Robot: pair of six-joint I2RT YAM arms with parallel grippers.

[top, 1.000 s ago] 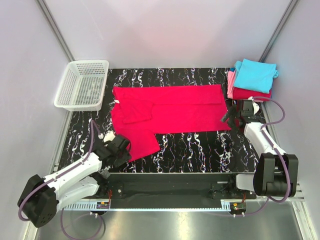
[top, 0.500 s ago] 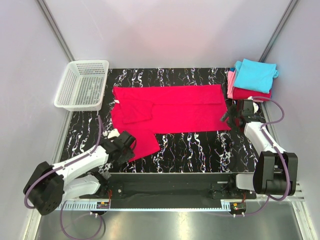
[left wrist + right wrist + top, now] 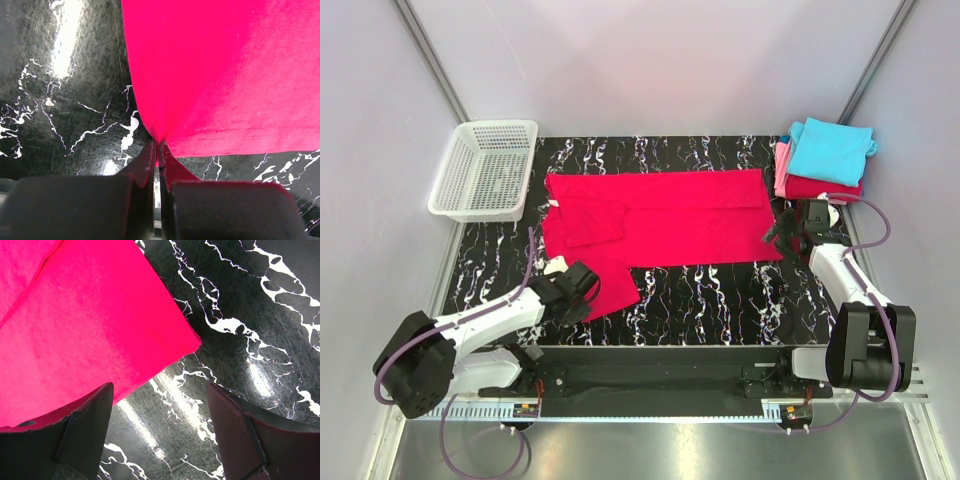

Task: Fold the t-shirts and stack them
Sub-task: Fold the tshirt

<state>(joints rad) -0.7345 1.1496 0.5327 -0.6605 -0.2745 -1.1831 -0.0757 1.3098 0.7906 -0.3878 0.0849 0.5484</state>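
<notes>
A crimson-red t-shirt (image 3: 660,215) lies spread flat across the black marbled table (image 3: 720,300), with one flap reaching toward the near left. My left gripper (image 3: 582,293) is at that flap's near corner and shut on it. In the left wrist view the cloth (image 3: 220,65) is pinched to a point between the closed jaws of the left gripper (image 3: 159,150). My right gripper (image 3: 775,237) stands open over the shirt's near right corner (image 3: 85,325); between the fingers of the right gripper (image 3: 159,386) there is mostly bare table. Folded turquoise (image 3: 830,150), pink (image 3: 782,165) and red (image 3: 823,188) t-shirts are stacked at the back right.
A white mesh basket (image 3: 485,170) stands at the back left corner, beside the shirt's left end. The table's near edge runs just behind both arm bases. Grey walls close in the left and right sides.
My left gripper has slid right along the near edge to the shirt's near left corner and closed on it. The right arm has not moved.
</notes>
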